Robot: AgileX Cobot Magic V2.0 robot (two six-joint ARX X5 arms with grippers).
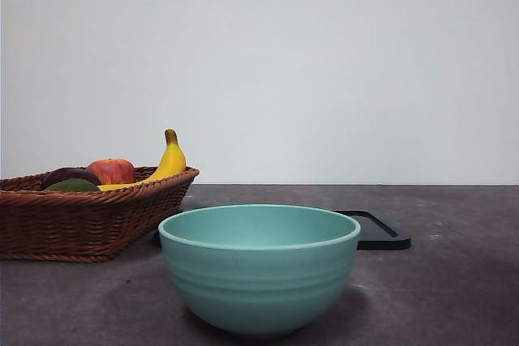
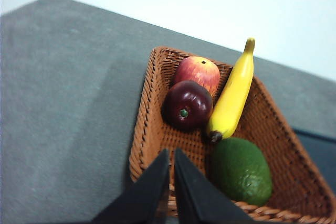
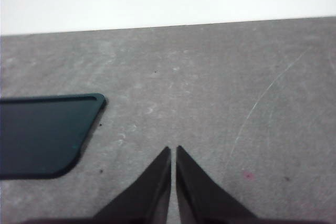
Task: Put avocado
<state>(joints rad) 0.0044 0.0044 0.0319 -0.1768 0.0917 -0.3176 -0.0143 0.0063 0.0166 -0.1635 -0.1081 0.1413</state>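
A: What's hard to make out across the table (image 1: 454, 297)?
B: From the front, the wicker basket (image 1: 81, 224) at the left hides most of its fruit. Only a sliver of the avocado (image 1: 73, 186) shows over the rim, and the black tray (image 1: 381, 228) is partly covered by the teal bowl (image 1: 259, 269). Neither arm shows there.
A: And the fingers?
B: The left gripper (image 2: 172, 153) hangs over the basket's rim with its fingers nearly together, a thin slit between them, holding nothing. The right gripper (image 3: 173, 149) is pinched likewise over bare table, beside the tray's corner (image 3: 47, 132).
A: Where's the avocado?
B: In the basket (image 2: 152, 103), just beside the left fingers, untouched, at the banana's (image 2: 233, 93) blossom end. The maroon fruit (image 2: 187, 105) and apple (image 2: 198, 73) lie beyond.
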